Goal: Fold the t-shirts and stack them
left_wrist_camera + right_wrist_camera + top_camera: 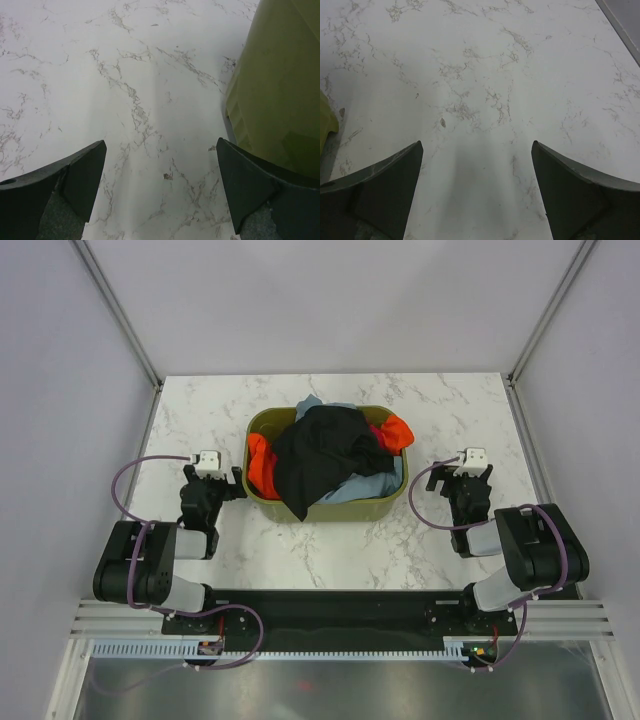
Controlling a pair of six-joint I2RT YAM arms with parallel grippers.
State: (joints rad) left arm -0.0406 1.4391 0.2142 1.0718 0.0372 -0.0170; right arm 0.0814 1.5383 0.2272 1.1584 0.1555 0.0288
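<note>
A black t-shirt [322, 458] lies heaped on top of the olive-green basket [262, 424] at the table's middle, draping over its front rim. An orange shirt [262, 466] shows at the basket's left and right sides, a light grey-blue shirt [360, 487] at the front right, and a sliver of magenta-pink [377, 432] near the right. My left gripper [212, 480] is open and empty, left of the basket; in the left wrist view [161, 150] it hovers over bare marble. My right gripper [468, 474] is open and empty, right of the basket, over bare marble [476, 150].
The basket's olive wall [280, 95] stands close to the right of my left fingers. Its corner [326, 122] shows at the left edge of the right wrist view. The marble table [200, 410] is bounded by grey walls and metal frame posts [120, 310].
</note>
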